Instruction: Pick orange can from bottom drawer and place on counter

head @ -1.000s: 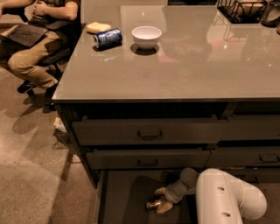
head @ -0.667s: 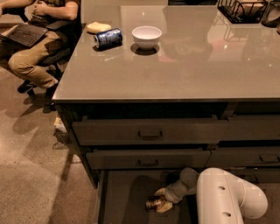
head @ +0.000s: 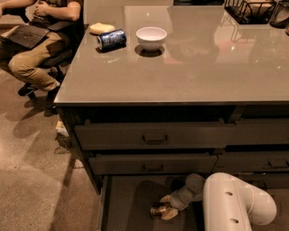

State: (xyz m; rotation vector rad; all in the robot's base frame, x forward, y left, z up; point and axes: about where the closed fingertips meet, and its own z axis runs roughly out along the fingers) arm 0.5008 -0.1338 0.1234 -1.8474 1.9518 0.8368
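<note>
The orange can lies on its side on the dark floor of the open bottom drawer, the lowest of three. My gripper reaches down into that drawer from the white arm at the lower right and is at the can's right end, touching or nearly touching it. The can rests on the drawer floor. The glossy grey-beige counter spans the top of the cabinet above.
On the counter's far left are a blue can on its side, a white bowl and a yellowish object. A dark wire rack stands at the back right. A seated person with a laptop is left of the cabinet. Two handled drawers are shut above.
The gripper and the can stay almost where they were in the bottom drawer; no clear movement shows.
</note>
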